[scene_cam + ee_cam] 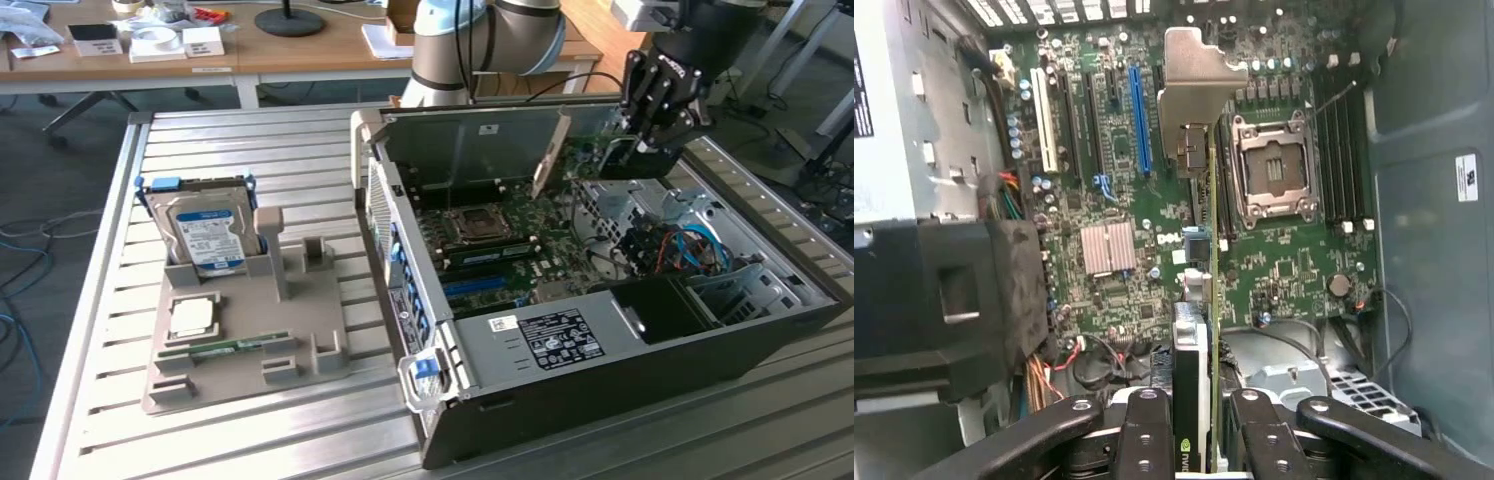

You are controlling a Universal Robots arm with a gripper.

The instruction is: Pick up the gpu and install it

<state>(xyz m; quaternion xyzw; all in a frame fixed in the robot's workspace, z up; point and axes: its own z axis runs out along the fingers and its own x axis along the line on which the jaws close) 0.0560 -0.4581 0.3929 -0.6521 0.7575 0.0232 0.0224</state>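
Jaws: gripper (638, 150) clamped on the gpu (587, 158), one finger on each face of the card.
Gpu position: held edge-down over the open case (601, 400), at 2 o'clock from the CPU socket (478, 225) in the exterior view.
Progress: pick-up done. Card judged not yet seated; blue slot (1141, 120) vacant.
Markings: logo on the card beside the fingers, wording "NVIDIA" legible. Print on the power supply sticker (561, 335) and hard drive (207, 238) label is unreadable.
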